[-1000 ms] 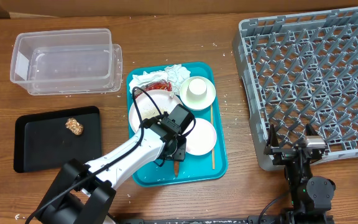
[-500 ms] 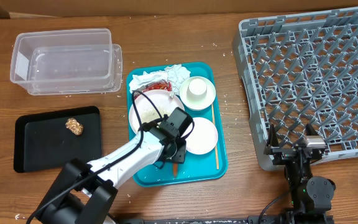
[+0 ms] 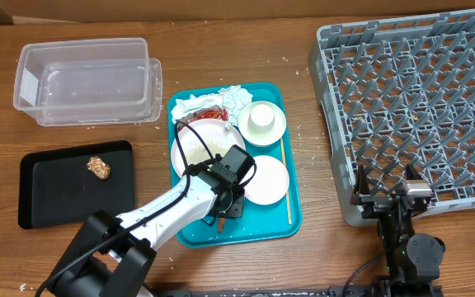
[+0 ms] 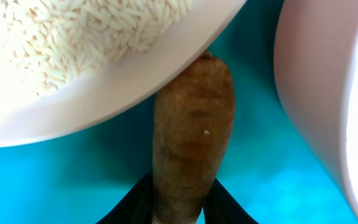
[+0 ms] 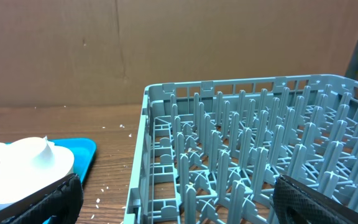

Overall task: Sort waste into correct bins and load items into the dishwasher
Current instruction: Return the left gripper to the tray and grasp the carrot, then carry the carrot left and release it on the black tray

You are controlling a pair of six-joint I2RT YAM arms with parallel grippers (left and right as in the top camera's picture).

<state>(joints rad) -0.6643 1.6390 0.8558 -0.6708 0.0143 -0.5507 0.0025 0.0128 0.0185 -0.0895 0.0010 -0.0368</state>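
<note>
Stubby brownish-orange carrot (image 4: pixel 192 130) flat on teal tray (image 4: pixel 253 162); thick end under rice plate (image 4: pixel 104 87); narrower part within left end effector (image 4: pixel 178 208).

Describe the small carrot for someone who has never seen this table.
Look at the teal tray in the middle of the table. Toward the robot's side, the carrot lies between the rice plate and the empty plate, held by the left gripper. It alone is orange-brown and tapered.

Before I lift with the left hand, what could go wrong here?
The carrot looks tucked under the rim of the rice plate, so a straight lift may tilt it and spill rice. The left hand pinches the carrot partway along; it could pivot or slip. The white plate beside it could get bumped.
</note>
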